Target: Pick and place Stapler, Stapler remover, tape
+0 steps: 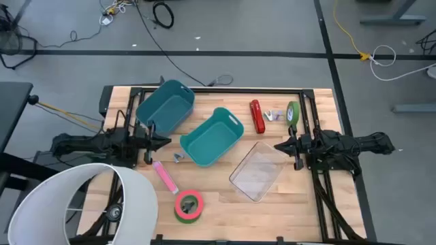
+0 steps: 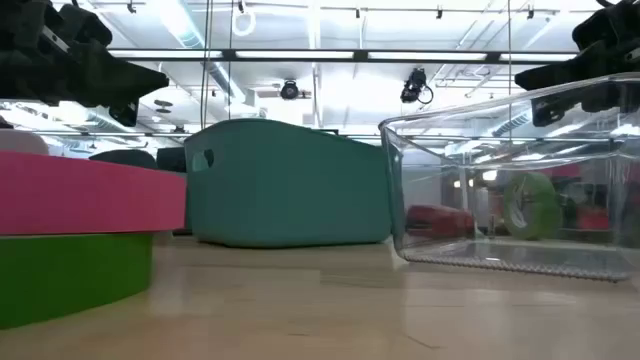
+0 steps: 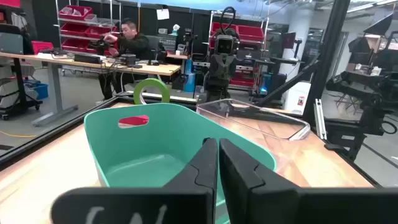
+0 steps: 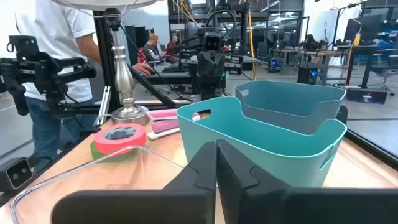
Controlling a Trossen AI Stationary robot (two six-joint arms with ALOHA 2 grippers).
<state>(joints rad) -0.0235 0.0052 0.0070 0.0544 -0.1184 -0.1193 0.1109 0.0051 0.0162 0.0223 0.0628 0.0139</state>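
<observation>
Both the left gripper [image 1: 165,141] and the right gripper [image 1: 278,145] are held shut and empty above the table [image 1: 225,204]. A red tape [image 1: 189,205] is laid flat on a green tape near the front edge, and another green tape [image 1: 293,113] is stood on edge beside the red stapler [image 1: 257,116].

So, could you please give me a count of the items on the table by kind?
Teal bins: 2
Clear container: 1
Tape rolls: 3, red, green, green
Red stapler: 1
Pink stapler: 1
Small metal pieces: 2
Total: 10
</observation>
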